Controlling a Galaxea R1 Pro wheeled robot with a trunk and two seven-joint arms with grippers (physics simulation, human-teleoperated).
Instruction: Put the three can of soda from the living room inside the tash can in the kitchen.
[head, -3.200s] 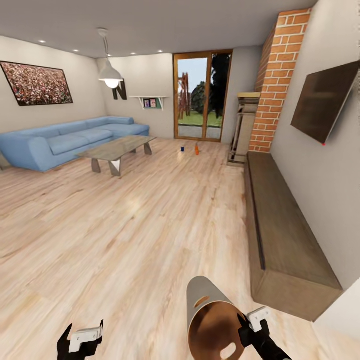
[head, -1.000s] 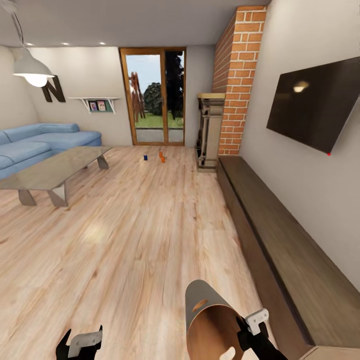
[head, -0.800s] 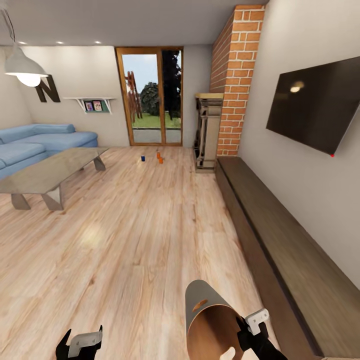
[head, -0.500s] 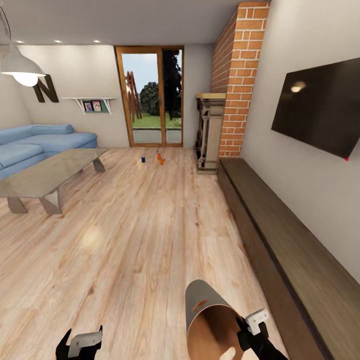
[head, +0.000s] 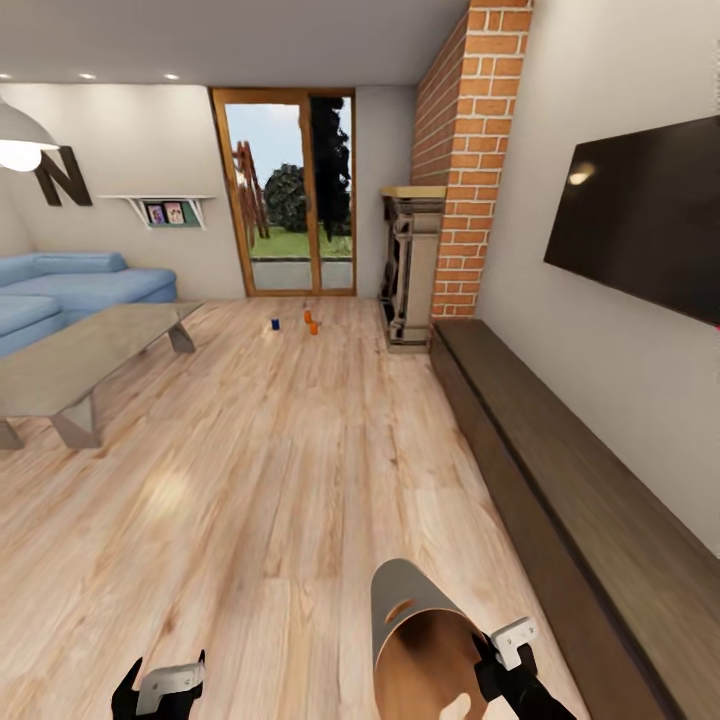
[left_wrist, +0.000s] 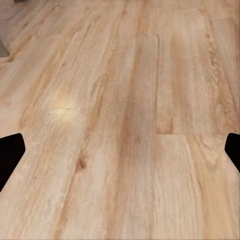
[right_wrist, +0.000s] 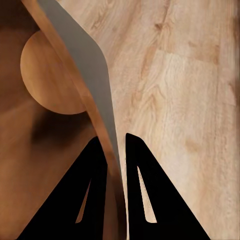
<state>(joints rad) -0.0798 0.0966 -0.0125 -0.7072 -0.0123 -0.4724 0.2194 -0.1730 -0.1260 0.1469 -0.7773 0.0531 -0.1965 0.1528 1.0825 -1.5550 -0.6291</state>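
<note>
Right gripper (right_wrist: 116, 150) pinched bin (head: 420, 640) wall, carrying it toward cans. Left gripper (head: 160, 685) empty, jaws spread, ready. Blue can (head: 275, 324), orange cans (head: 310, 323) far, on floor near glass door (head: 285, 190).

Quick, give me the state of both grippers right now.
Left gripper: open, holding nothing.
Right gripper: shut on the rim of the trash can.
</note>
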